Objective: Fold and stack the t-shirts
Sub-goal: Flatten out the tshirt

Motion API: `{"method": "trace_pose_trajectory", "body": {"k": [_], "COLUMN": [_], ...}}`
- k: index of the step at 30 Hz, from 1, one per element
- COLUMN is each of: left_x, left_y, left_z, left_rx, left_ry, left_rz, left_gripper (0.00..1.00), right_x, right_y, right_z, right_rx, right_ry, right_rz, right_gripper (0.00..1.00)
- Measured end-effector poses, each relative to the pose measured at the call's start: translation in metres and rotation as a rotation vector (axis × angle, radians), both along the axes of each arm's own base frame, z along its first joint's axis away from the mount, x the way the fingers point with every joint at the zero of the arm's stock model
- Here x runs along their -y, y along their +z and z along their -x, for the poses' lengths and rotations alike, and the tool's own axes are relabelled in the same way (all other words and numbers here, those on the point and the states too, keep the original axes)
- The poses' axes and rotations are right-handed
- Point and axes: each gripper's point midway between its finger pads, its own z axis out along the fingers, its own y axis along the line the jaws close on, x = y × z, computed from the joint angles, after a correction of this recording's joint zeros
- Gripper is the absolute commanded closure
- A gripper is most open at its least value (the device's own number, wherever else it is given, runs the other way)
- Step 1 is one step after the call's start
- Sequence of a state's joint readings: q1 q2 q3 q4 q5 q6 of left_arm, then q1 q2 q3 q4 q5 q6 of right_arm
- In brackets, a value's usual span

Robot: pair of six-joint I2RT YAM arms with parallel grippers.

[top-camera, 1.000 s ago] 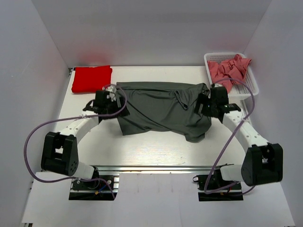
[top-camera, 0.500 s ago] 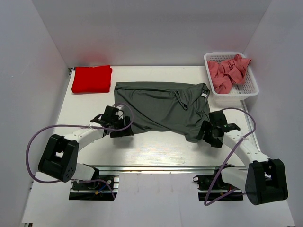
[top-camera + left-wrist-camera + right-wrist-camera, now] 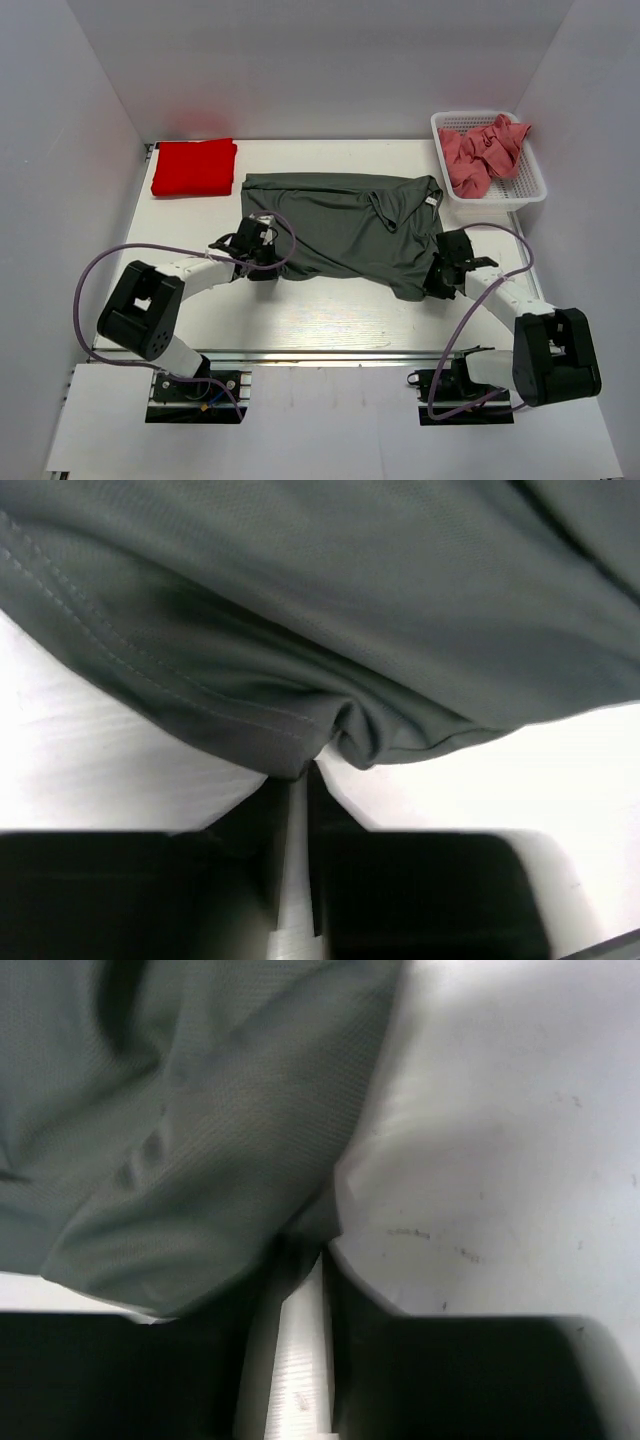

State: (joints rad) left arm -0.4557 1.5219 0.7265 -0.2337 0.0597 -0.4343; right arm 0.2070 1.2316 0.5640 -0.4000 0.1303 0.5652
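The dark grey t-shirt (image 3: 345,230) lies spread across the middle of the table, its near edge rumpled. My left gripper (image 3: 266,262) is at the shirt's near left corner. In the left wrist view the left gripper (image 3: 303,770) is shut, its tips pinching a bunched bit of the grey hem (image 3: 350,730). My right gripper (image 3: 438,277) is at the near right corner; the right wrist view shows the right gripper (image 3: 322,1247) shut on the grey fabric's edge (image 3: 250,1160). A bright red t-shirt (image 3: 194,167) lies folded at the back left.
A white mesh basket (image 3: 537,186) at the back right holds crumpled dusty pink t-shirts (image 3: 484,148). White walls close in the table on three sides. Purple cables loop from both arms over the near part of the table.
Both arms drew back from the shirt's sides to its near corners. Both grippers went from wide open to shut on the hem.
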Motion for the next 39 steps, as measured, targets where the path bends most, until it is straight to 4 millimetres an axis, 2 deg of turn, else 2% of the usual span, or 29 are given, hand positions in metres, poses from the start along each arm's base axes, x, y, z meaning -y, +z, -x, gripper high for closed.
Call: {"method": "trace_pose_trajectory", "body": {"k": [1, 5, 7, 9, 12, 16, 19, 21, 22, 24, 28, 31, 35, 39], "left_x": [0.0, -0.001, 0.0, 0.001, 0.003, -0.003, -0.022, -0.037, -0.047, -0.064, -0.087, -0.093, -0.095, -0.09], "left_y": [-0.001, 0.002, 0.01, 0.032, 0.091, 0.203, 0.273, 0.297, 0.304, 0.304, 0.285, 0.274, 0.272, 0.268], "left_z": [-0.001, 0.0, -0.001, -0.008, -0.024, -0.041, -0.038, -0.034, -0.032, -0.029, -0.024, -0.019, -0.019, -0.03], "left_rx": [-0.004, -0.005, 0.009, 0.065, 0.229, 0.527, 0.703, 0.763, 0.777, 0.774, 0.707, 0.669, 0.661, 0.651], "left_ry": [0.005, -0.005, -0.008, -0.006, 0.008, 0.071, 0.155, 0.218, 0.265, 0.346, 0.464, 0.498, 0.506, 0.493], "left_rz": [-0.002, -0.026, -0.026, -0.013, 0.039, 0.131, 0.168, 0.171, 0.157, 0.124, 0.041, 0.013, 0.004, -0.019], "left_gripper": [1.0, 1.0, 1.0, 1.0, 1.0, 1.0, 1.0, 1.0, 1.0, 1.0, 1.0, 1.0, 1.0, 1.0], "right_x": [-0.001, -0.009, -0.012, -0.014, -0.017, -0.01, 0.01, 0.024, 0.032, 0.045, 0.064, 0.068, 0.066, 0.059], "right_y": [-0.001, 0.002, 0.017, 0.046, 0.119, 0.228, 0.272, 0.284, 0.287, 0.287, 0.279, 0.274, 0.274, 0.27], "right_z": [-0.001, 0.0, -0.004, -0.015, -0.04, -0.056, -0.053, -0.049, -0.047, -0.044, -0.038, -0.035, -0.037, -0.045], "right_rx": [-0.001, -0.007, 0.022, 0.105, 0.344, 0.66, 0.793, 0.831, 0.841, 0.836, 0.798, 0.777, 0.773, 0.761], "right_ry": [0.008, 0.049, 0.07, 0.087, 0.099, 0.061, -0.032, -0.1, -0.14, -0.2, -0.288, -0.304, -0.29, -0.245], "right_rz": [-0.004, -0.04, -0.049, -0.06, -0.08, -0.087, -0.042, -0.007, 0.016, 0.062, 0.129, 0.148, 0.147, 0.144], "right_gripper": [1.0, 1.0, 1.0, 1.0, 1.0, 1.0, 1.0, 1.0, 1.0, 1.0, 1.0, 1.0, 1.0, 1.0]}}
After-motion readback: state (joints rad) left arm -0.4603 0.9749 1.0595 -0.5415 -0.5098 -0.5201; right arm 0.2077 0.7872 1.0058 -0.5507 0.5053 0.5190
